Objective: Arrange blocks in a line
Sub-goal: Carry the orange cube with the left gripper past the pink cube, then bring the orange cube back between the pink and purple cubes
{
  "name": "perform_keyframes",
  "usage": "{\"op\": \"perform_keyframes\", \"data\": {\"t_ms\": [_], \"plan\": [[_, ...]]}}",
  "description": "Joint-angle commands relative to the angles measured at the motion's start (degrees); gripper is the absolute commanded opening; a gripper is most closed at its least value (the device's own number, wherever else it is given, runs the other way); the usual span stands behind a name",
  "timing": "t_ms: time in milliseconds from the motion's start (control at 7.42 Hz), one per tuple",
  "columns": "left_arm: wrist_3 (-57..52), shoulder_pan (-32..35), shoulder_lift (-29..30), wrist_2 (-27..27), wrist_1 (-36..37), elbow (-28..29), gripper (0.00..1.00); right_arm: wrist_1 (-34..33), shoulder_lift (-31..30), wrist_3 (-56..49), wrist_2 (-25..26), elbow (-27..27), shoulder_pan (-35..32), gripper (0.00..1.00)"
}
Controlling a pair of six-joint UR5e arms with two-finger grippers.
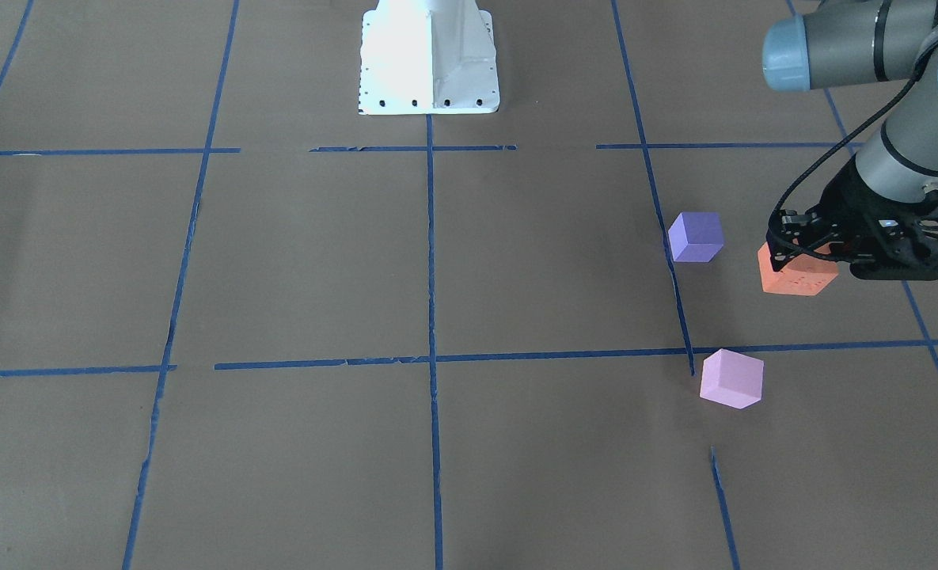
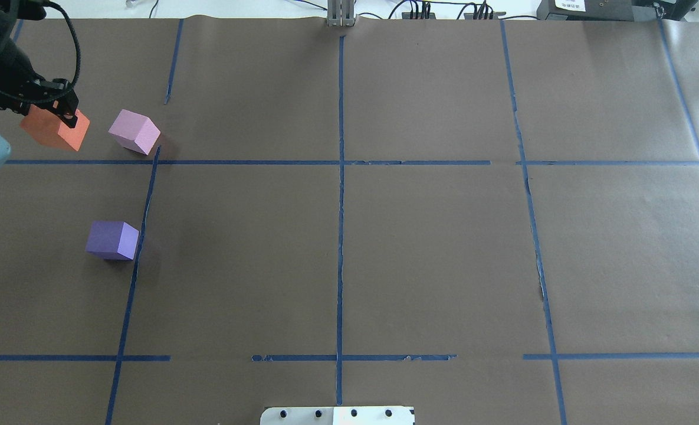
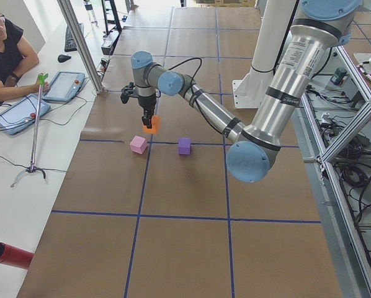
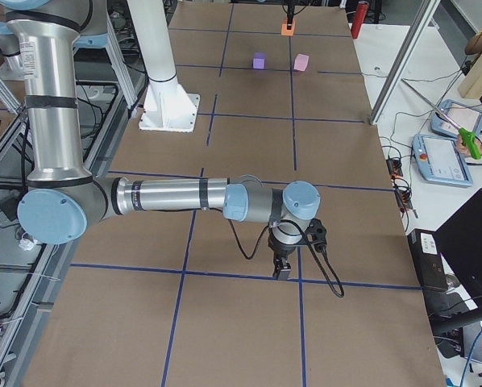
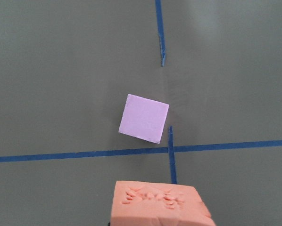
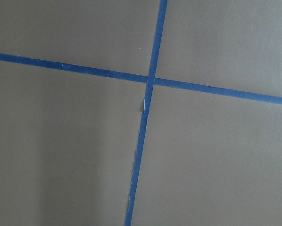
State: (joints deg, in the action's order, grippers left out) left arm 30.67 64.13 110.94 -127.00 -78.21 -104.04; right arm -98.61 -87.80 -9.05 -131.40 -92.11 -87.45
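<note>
Left gripper (image 1: 801, 253) is clamped on the orange block (image 1: 797, 279), out toward the tabletop's (image 2: 432, 248) 10 o'clock corner in the overhead view, with the pink block (image 2: 134, 133) at its 3 o'clock and the violet block (image 2: 112, 240) at 5 o'clock. I'd set it down flat and squared on the line those two make, releasing only once it rests. Three blocks, one per colour; whether the right gripper (image 4: 282, 270) is open, I cannot tell.
</note>
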Motion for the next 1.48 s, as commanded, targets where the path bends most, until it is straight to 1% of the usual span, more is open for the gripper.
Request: {"op": "perform_keyframes", "data": {"t_ms": [0,270,404,809,944,1213,1348], "plan": [[0.2,0.0,-1.1,-1.2,-5.0,5.7,0.07,0.0,0.0,0.0,0.0,0.0,0.0,1.00],[6.4,-0.2,-0.7,-1.3,-13.4,11.2,0.07,0.0,0.0,0.0,0.0,0.0,0.0,1.00],[8.5,-0.8,-0.7,-1.2,-16.4,13.2,0.07,0.0,0.0,0.0,0.0,0.0,0.0,1.00],[13.7,-7.7,-0.8,-1.2,-22.8,15.7,0.07,0.0,0.0,0.0,0.0,0.0,0.0,1.00],[15.3,-8.9,-0.8,-1.2,-25.3,16.8,0.07,0.0,0.0,0.0,0.0,0.0,0.0,1.00],[15.7,-9.4,-0.8,-1.1,-25.7,17.0,0.07,0.0,0.0,0.0,0.0,0.0,0.0,1.00],[15.7,-9.8,-1.0,-1.2,-25.7,17.1,0.09,0.0,0.0,0.0,0.0,0.0,0.0,1.00]]}}
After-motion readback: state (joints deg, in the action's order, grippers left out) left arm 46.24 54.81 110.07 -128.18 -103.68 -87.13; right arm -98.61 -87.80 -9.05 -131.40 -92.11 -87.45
